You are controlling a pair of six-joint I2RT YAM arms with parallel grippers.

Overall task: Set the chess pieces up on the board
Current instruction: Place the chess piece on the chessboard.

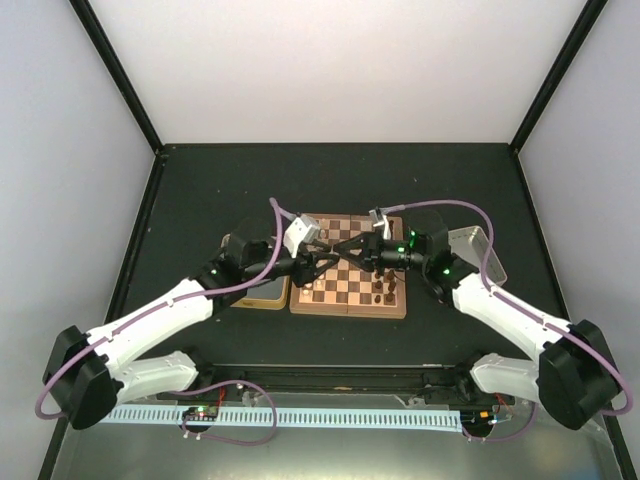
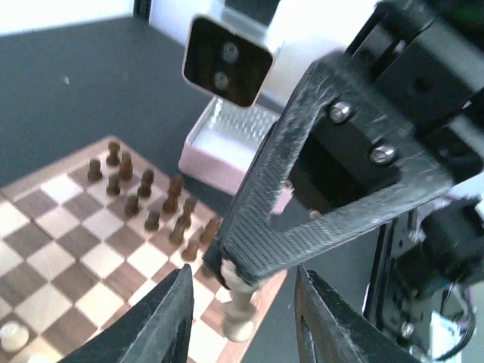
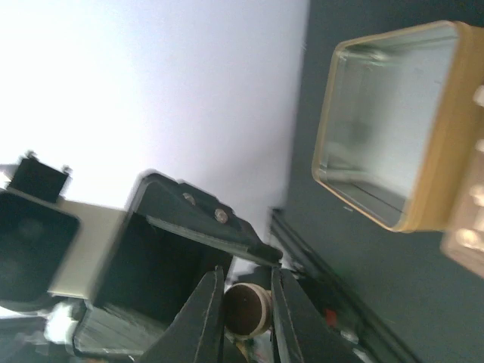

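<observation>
Left wrist: tray (image 2: 221, 160) 12 o'clock; right gripper (image 2: 230, 269) blocking from 2 o'clock, pinching pale piece (image 2: 239, 316); left gripper (image 2: 243, 299) parted, straddling piece.

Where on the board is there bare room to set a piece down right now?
Bare: the board's middle squares, between the two rows of dark pieces and a pale piece. Crowded: the air above the board's middle where the left end effector and right end effector meet around a held pale piece.
</observation>
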